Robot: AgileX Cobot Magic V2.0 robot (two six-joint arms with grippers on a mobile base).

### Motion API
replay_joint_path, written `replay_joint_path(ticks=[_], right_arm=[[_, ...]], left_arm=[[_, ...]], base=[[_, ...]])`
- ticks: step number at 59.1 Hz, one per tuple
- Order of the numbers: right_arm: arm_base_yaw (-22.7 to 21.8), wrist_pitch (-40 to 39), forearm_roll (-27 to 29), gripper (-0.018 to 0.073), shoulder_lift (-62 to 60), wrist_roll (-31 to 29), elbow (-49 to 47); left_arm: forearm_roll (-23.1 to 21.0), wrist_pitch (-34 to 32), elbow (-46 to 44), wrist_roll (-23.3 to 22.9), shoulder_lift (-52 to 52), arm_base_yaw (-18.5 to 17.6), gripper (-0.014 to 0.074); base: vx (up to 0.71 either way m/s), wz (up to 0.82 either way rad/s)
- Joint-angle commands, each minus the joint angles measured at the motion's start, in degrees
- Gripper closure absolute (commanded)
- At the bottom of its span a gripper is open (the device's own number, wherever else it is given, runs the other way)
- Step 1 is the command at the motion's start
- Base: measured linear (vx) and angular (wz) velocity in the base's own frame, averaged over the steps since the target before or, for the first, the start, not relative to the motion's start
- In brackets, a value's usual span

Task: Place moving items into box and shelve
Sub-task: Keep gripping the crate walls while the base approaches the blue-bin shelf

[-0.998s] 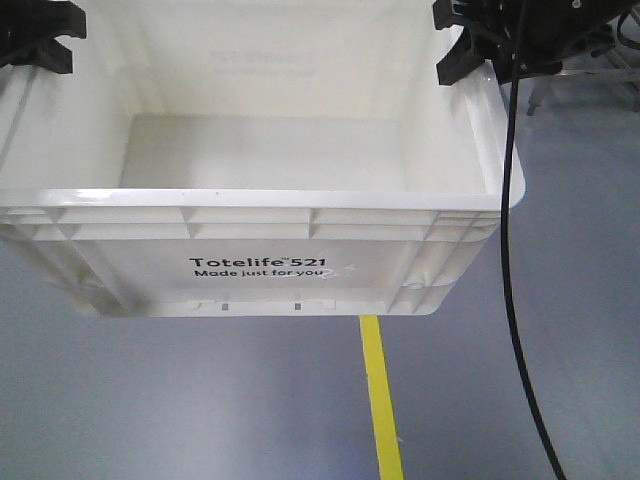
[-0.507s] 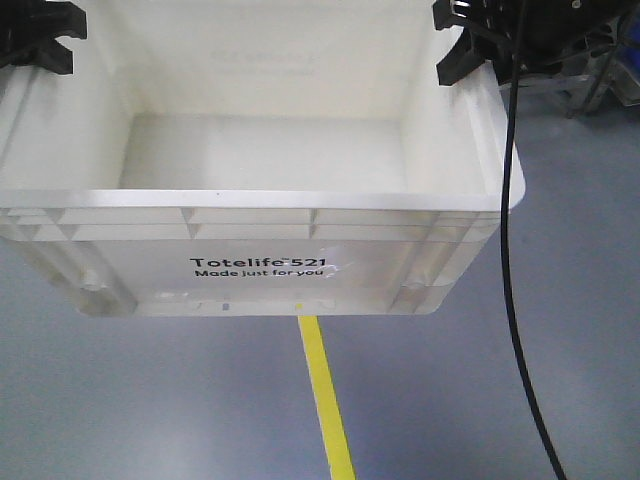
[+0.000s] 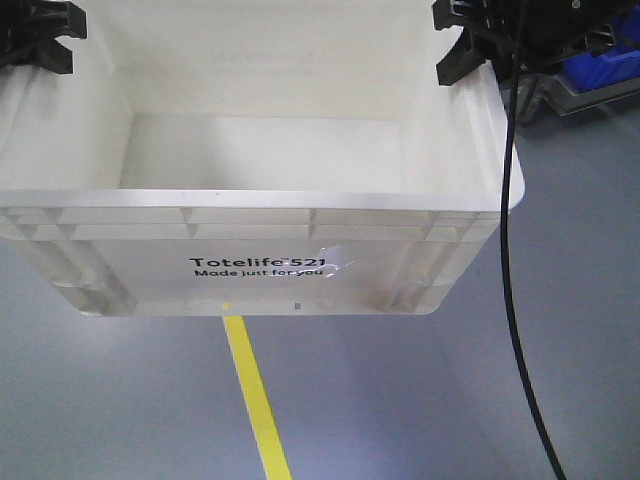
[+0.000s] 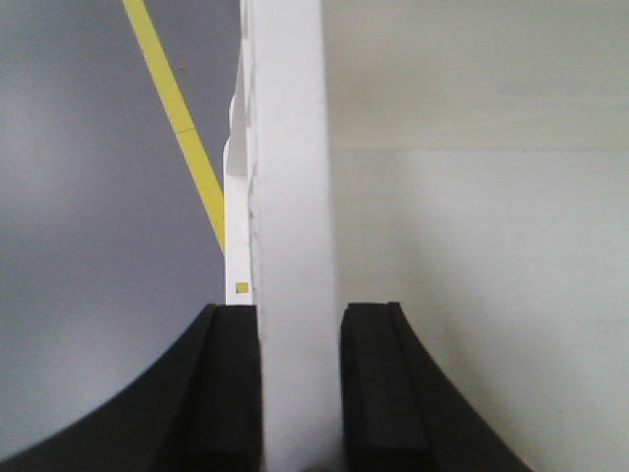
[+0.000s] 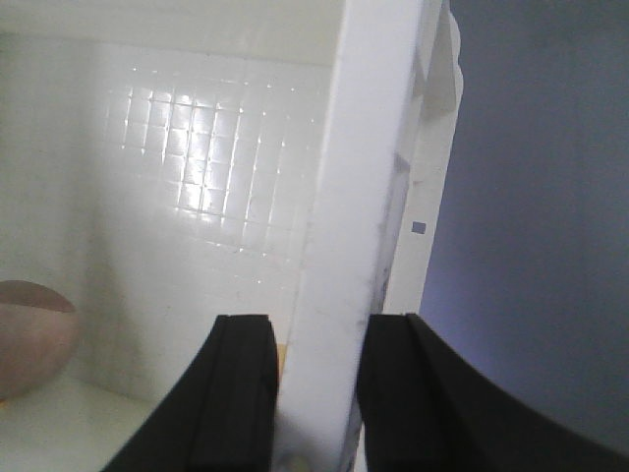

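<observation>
Overall: the box (image 3: 300,215), a large white crate with a ribbed rim, hangs between the two arms, with grey floor (image 3: 120,400) showing below its near side.
Print: black lettering "Totelife 521 Made just for you" (image 3: 260,267) faces the front camera on the near wall.
Left gripper (image 4: 300,320): its black fingers (image 4: 231,393) are closed on the box's left wall, one pad outside and one inside, both touching the white plastic.
Right gripper (image 5: 319,329): its fingers (image 5: 241,393) pinch the box's right wall the same way, with the wall upright between the pads.
Inside the box: a rounded brownish-pink object (image 5: 34,334) lies low at the edge of the right wrist view; what it is cannot be told.
Yellow line (image 3: 255,400): a strip on the floor runs out from under the box toward the camera, slanting right.
Cable (image 3: 510,300): a black lead hangs down past the box's right corner.
Blue bin (image 3: 605,70): sits in the far upper right, apart from the box.
</observation>
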Motion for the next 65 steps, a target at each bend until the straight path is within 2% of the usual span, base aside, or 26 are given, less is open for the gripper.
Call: replay_joint_path(ticks=[1, 65], right_arm=[[1.46, -5.56, 14.58, 0.0571, -3.37, -1.36, -2.30], [1.46, -5.56, 14.79, 0.0571, -3.37, -1.36, -2.30]], left_arm=[[-9.94, -8.41, -2.57, -0.67, -2.53, -1.63, 0.0612], [-9.87, -8.40, -2.57, -0.67, -2.53, -1.63, 0.0612]], base=[[0.48, -0.33], [0.43, -0.44]])
